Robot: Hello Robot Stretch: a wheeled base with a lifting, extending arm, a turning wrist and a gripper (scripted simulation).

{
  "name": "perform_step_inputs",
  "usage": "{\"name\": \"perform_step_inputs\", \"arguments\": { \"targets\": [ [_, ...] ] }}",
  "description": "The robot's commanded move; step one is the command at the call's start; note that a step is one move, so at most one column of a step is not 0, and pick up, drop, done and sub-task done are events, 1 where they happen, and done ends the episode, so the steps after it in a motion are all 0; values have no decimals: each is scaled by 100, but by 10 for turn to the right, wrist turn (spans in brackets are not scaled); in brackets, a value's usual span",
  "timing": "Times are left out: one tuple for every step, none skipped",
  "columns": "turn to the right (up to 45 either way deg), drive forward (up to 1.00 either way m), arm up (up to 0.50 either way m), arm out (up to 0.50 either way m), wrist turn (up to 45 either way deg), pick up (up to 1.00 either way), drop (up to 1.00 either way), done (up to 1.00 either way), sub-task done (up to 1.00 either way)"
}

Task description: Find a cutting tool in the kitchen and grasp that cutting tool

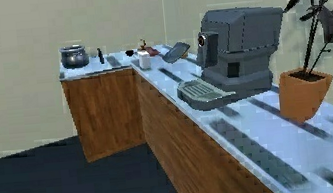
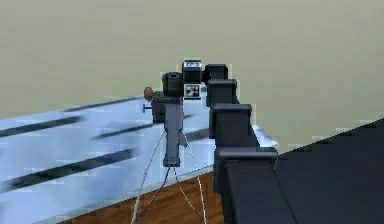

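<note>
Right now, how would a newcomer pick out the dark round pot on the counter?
Follow the long wood-fronted pale countertop to its far end. The dark grey round pot sits there, squat and rounded, unlike the small white cup to its right.

No writing, number, brand or sign can be read anywhere. The nearest thing to print is the black marks on the two small white squares at the far end of the arm. They are blocky patterns that do not resolve into letters or digits.
</note>
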Motion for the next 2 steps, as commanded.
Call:
{"name": "perform_step_inputs", "arguments": {
  "targets": [
    [0,0,0,0,450,0,0,0,0],
    [0,0,0,0,450,0,0,0,0]
  ]
}}
